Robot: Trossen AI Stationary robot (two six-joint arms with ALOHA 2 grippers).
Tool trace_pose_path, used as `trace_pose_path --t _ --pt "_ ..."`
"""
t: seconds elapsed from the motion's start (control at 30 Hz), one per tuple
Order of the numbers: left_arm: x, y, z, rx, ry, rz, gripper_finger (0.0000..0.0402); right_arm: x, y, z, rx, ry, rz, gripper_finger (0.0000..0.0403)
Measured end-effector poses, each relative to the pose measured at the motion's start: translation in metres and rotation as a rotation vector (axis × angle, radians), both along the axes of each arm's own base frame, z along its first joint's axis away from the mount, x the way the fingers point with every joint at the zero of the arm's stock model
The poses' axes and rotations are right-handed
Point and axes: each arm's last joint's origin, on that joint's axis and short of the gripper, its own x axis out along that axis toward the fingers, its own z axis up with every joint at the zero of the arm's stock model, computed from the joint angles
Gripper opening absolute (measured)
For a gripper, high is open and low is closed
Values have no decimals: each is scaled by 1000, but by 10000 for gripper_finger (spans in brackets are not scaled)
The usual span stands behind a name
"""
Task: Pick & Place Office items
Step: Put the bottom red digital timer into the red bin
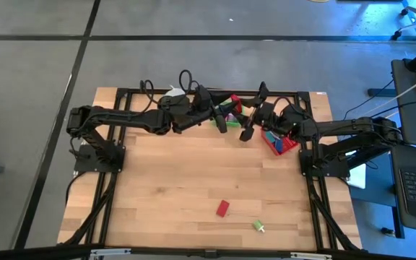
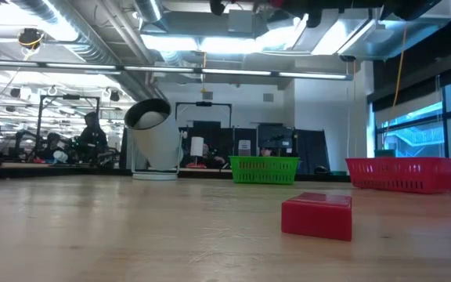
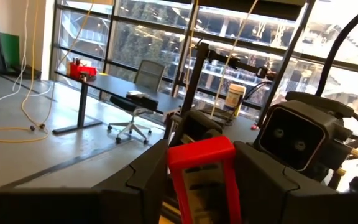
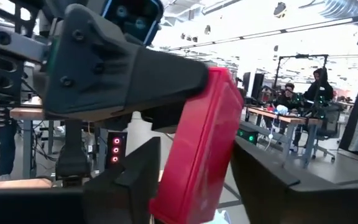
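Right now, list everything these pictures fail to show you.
- Green basket contents: in the high view both arms cover it; in the low view its mesh wall hides them.
- Red basket contents: partly under the right arm in the high view; behind its mesh wall in the low view.
- Small green piece: too small in the high view to identify.
- Held red block in the left hand: its lower end is cut off by the left wrist picture's edge.

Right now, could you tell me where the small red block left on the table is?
In the high view the red block lies on the wooden table near its front edge, right of centre, with a small green piece just to its right.
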Motion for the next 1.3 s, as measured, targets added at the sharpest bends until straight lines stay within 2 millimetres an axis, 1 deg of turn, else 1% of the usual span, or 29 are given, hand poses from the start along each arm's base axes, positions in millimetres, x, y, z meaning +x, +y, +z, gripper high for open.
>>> trace_pose_path --t 0.1,0.23,0.47,0.67,0.87,0.97,1.03,1.13,1.3 --pt "0 0 0 0 2 8 161 0 0 0 26 -9 -3 165" --pt "0 1 0 -2 6 25 159 0 -1 0 77 -27 -2 137" --pt "0 0 -1 -3 8 17 175 0 -1 0 109 -33 -6 110" --pt "0 0 1 0 0 4 202 0 0 -2 124 -23 17 102" --pt "-3 0 3 55 24 21 250 1 0 -5 128 3 10 70" --pt "-8 1 8 81 39 90 271 1 -1 -7 131 31 4 49" --pt "-16 2 16 108 49 128 280 1 -1 -10 133 60 3 36" --pt "-28 0 24 123 90 151 282 1 -1 -13 153 95 6 20" --pt "-47 -2 26 92 214 182 280 1 -1 -17 188 120 6 14"
